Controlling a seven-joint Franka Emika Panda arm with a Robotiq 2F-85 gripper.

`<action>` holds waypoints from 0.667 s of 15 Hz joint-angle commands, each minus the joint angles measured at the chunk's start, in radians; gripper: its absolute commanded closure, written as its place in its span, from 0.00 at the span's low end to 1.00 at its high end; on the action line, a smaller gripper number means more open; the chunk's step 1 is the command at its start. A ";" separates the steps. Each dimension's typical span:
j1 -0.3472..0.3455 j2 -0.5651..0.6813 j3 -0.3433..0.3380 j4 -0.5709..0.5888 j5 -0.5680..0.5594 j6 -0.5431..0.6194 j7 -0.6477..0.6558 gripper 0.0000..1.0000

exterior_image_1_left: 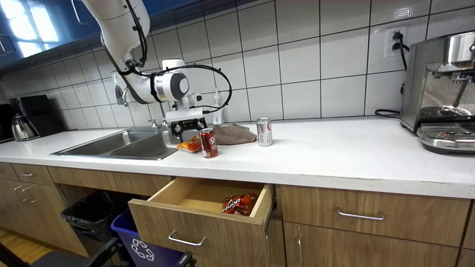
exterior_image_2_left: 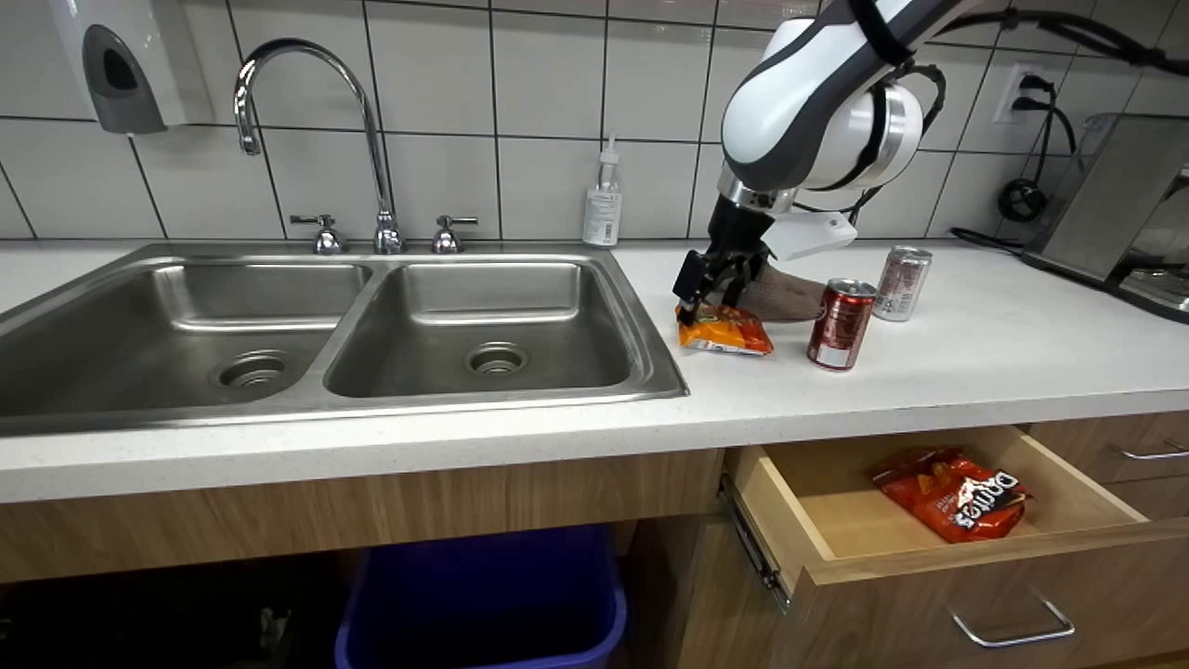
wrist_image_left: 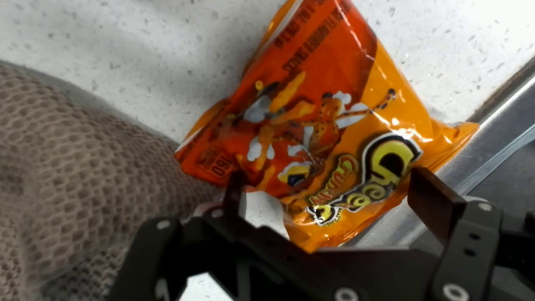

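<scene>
The gripper (wrist_image_left: pixel 328 184) is spread wide, its fingers (wrist_image_left: pixel 436 202) on either side of one end of the chip bag (wrist_image_left: pixel 326 117); I can't tell if they touch it. The chip bag lies on the white counter (wrist_image_left: pixel 125 54), with the brown cloth (wrist_image_left: pixel 83 167) on one side and the sink (exterior_image_2_left: pixel 658 360) on the other. It looks shiny and puffy, so it might slip away, or pop if squeezed too hard. It says "Cheetos" and "Crunchy," with "160" near a corner. The brown cloth sits right by one finger, so it could get pinched too. The sink is so close that a push that way might drop the bag in. A bump could also tip the red can (exterior_image_2_left: pixel 842 325); it says "Dr," but the letters on the silver can (exterior_image_2_left: pixel 903 283) are too small to read. Lower down, the red bag (exterior_image_2_left: pixel 957 497) in the pulled-out drawer (exterior_image_2_left: pixel 892 615) says "Doritos," and the blue bin (exterior_image_1_left: pixel 160 247) has a recycling sign (exterior_image_1_left: pixel 142 250).
</scene>
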 commanded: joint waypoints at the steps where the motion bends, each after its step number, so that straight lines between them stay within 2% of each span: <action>1: -0.017 0.008 0.016 0.026 -0.011 -0.030 -0.026 0.00; 10: -0.056 -0.035 0.047 -0.029 0.006 -0.078 -0.097 0.00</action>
